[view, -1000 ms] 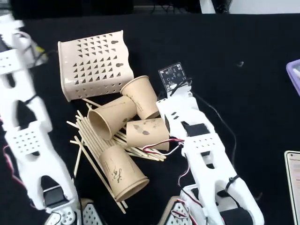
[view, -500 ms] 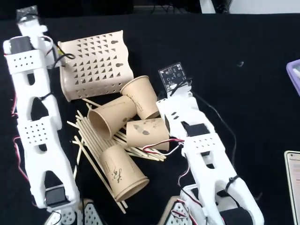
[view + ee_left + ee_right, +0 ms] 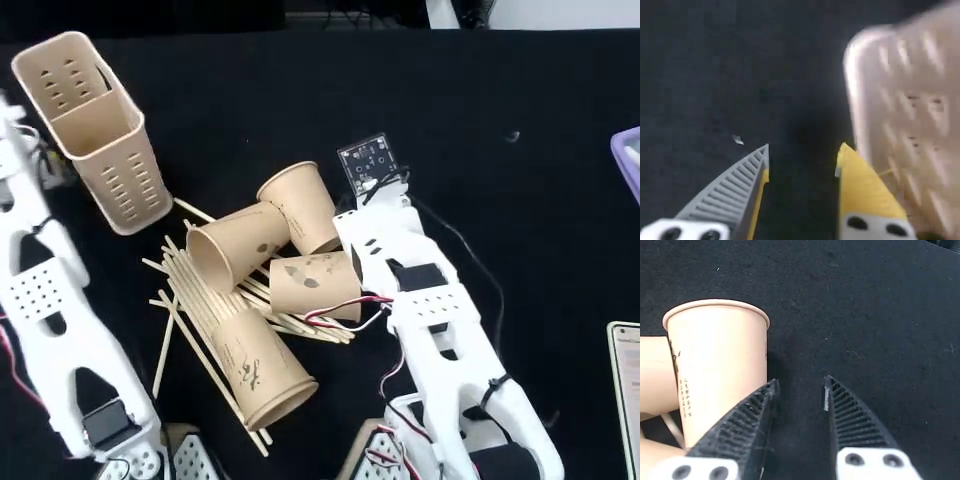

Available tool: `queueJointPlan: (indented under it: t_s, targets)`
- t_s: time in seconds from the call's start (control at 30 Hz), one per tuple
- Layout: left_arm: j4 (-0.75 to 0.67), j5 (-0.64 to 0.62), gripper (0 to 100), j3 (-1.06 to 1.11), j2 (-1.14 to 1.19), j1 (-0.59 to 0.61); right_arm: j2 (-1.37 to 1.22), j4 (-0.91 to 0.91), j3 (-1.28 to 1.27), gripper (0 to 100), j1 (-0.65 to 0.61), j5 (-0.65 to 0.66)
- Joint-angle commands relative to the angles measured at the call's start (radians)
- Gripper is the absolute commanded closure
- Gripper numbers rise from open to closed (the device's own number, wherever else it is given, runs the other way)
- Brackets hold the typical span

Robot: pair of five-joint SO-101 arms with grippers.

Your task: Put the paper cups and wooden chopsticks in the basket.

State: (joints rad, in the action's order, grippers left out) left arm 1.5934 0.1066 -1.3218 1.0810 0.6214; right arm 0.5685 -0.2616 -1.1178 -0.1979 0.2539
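The beige perforated basket [image 3: 95, 135] stands on end at the far left with its mouth up. My left gripper [image 3: 802, 150] is open over the black cloth, nothing between its fingers; the basket [image 3: 910, 125] rises just beside its yellow finger [image 3: 855, 175]. Several paper cups lie on their sides mid-table, among them one [image 3: 305, 205] by the right arm [image 3: 400, 260], one [image 3: 235, 245] to its left and one [image 3: 262, 368] nearest the front. Wooden chopsticks [image 3: 195, 300] are piled under them. My right gripper [image 3: 800, 385] is open, a cup [image 3: 715, 365] beside one finger.
A purple object [image 3: 627, 160] pokes in at the right edge and a white card [image 3: 625, 370] lies below it. The left arm [image 3: 45, 300] runs along the left edge. Black cloth stretches bare across the back and right of the table.
The basket has gone from lying on its side by the cups to standing on end farther left. The left arm swung in to it, then back to the edge. The right arm kept still.
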Motion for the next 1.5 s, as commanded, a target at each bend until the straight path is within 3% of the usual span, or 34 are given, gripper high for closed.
queueJointPlan:
  t_s: [0.0, 0.13, 0.27, 0.47, 0.73, 1.0, 1.2, 1.47]
  targets:
    - [-0.006, 0.014, 78, -0.07, -0.057, 0.073, 0.002, 0.018, 0.001, 84.6, -0.017, 0.011]
    - [0.028, 0.008, 78, -0.15, -0.089, 0.133, 0.002, 0.018, 0.001, 84.6, -0.017, 0.011]
    - [0.173, 0.005, 78, -0.295, -0.147, 0.136, 0.002, 0.021, 0.001, 84.6, -0.017, 0.011]
    - [0.169, -0.071, 74, -0.263, -0.261, 0.15, 0.002, 0.018, 0.001, 84.6, -0.017, 0.011]
    - [0.17, -0.114, 73, 0.136, -0.638, 0.084, 0.002, 0.023, 0.001, 84.6, -0.017, 0.011]
    - [0.12, -0.141, 73, 0.556, -1.056, -0.147, 0.002, 0.023, 0.001, 84.6, -0.017, 0.012]
    - [-0.009, -0.301, 73, 0.723, -1.085, -0.188, 0.002, 0.018, 0.001, 84.6, -0.017, 0.012]
    - [-0.026, -0.311, 73, 0.888, -1.062, -0.214, 0.002, 0.018, 0.001, 84.6, -0.017, 0.012]
